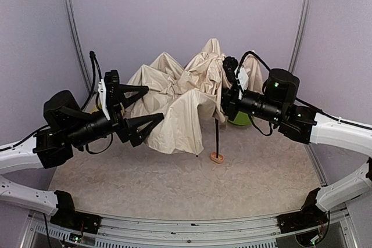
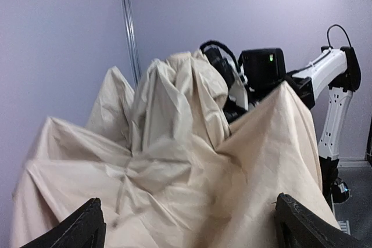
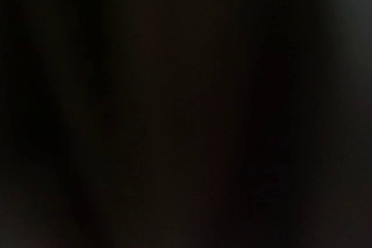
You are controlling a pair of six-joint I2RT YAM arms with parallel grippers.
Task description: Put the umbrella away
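Fingers (image 1: 132, 92) of the left gripper (image 1: 154, 103) stand wide apart, holding nothing, tips just beside the left edge of the umbrella (image 1: 180, 108), whose cream canopy (image 1: 174, 82) hangs bunched and half-folded mid-table; its thin shaft (image 1: 216, 135) drops to the wooden handle (image 1: 217, 157) on the table (image 1: 145, 184). Right gripper (image 1: 230, 88) is buried in the fabric: whether its jaws are apart or clamped I cannot tell. If any hidden hold there is weak, the canopy could slide free and topple. Behind the right arm (image 1: 279, 100) sits a green object (image 1: 241, 119); whether it is a container, or what it holds, is hidden
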